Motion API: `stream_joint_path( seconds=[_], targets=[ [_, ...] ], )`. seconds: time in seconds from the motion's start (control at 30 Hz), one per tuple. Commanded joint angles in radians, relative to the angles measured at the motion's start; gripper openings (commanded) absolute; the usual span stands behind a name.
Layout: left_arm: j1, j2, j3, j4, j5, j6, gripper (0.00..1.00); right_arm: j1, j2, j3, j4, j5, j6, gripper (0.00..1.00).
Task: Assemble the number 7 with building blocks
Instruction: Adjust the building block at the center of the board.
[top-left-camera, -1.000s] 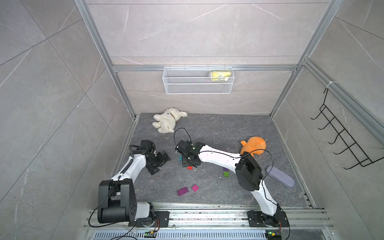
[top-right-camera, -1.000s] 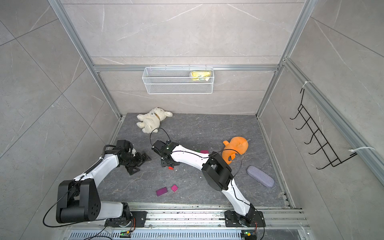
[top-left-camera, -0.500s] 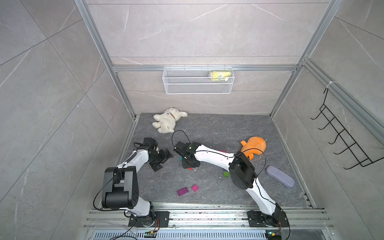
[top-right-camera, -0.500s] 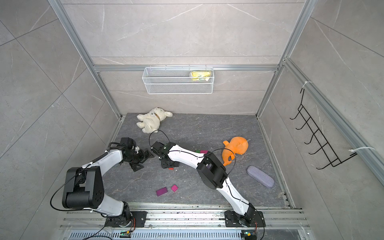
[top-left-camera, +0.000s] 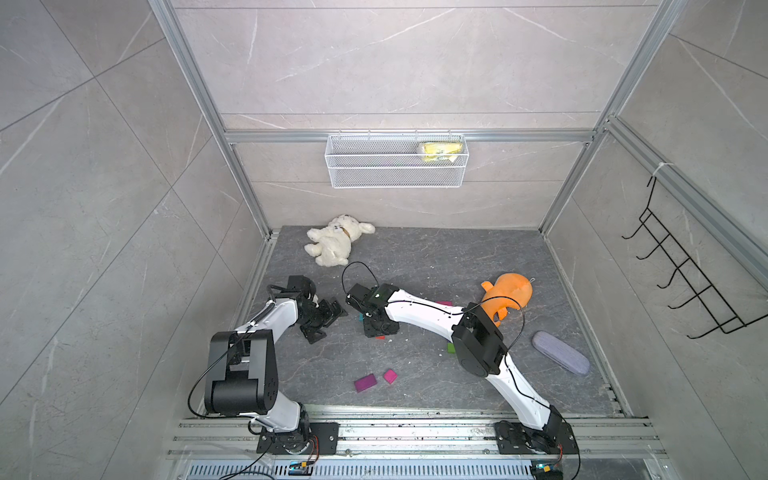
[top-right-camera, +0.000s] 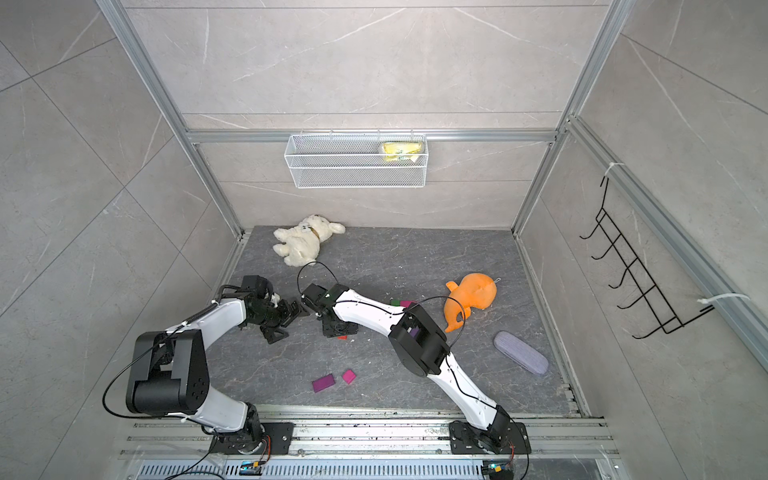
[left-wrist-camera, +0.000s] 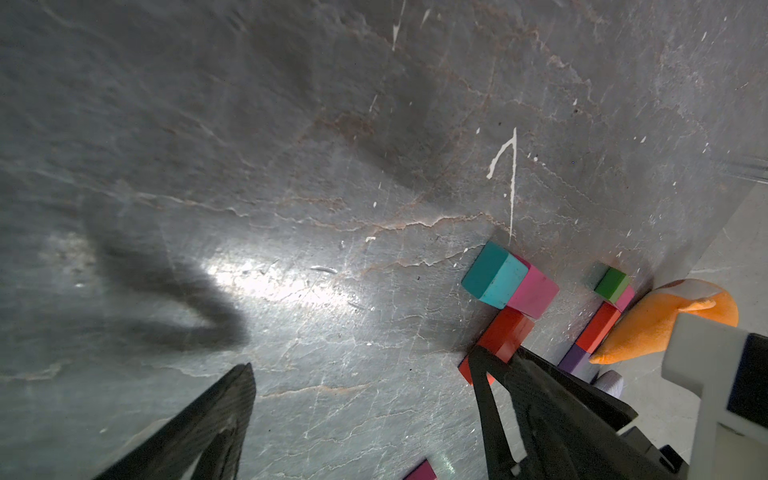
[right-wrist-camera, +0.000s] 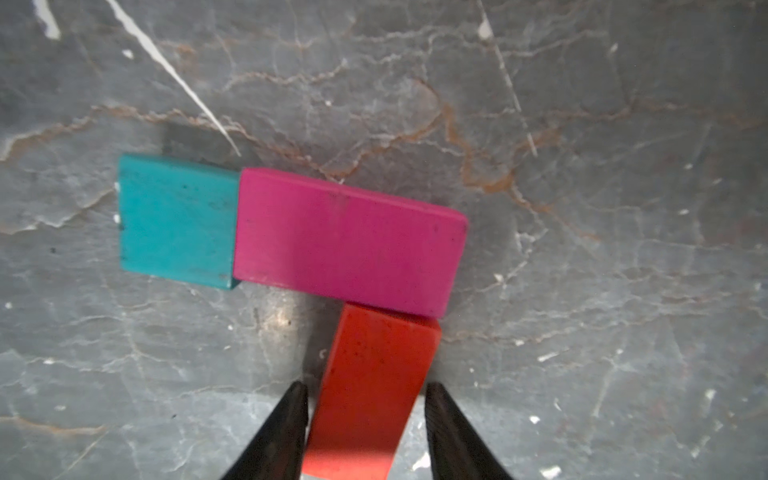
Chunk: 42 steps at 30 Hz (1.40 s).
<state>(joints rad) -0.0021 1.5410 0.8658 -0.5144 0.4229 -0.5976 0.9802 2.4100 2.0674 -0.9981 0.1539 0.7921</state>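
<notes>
My right fingers (right-wrist-camera: 282, 436) straddle the red block (right-wrist-camera: 374, 386), askew against the pink block (right-wrist-camera: 349, 237) on the table (right-wrist-camera: 582, 291), gripped or not I cannot tell, so I should square it gently; my left fingers (left-wrist-camera: 199, 424) gape wide.

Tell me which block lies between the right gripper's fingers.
The red block. It alone sits within the right gripper; the teal block and magenta block lie side by side beyond its fingertips.
</notes>
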Motion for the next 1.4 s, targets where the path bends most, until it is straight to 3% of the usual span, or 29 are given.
stream_joint_path(
  seconds=[0.0,1.37],
  targets=[
    [-0.003,0.005,0.015,0.002,0.024,0.019,1.00,-0.006,0.028,0.048,-0.045,0.022,-0.006,0.48],
    [-0.003,0.022,0.013,0.002,0.032,0.022,1.00,-0.017,0.060,0.077,-0.060,0.019,-0.013,0.44]
  ],
)
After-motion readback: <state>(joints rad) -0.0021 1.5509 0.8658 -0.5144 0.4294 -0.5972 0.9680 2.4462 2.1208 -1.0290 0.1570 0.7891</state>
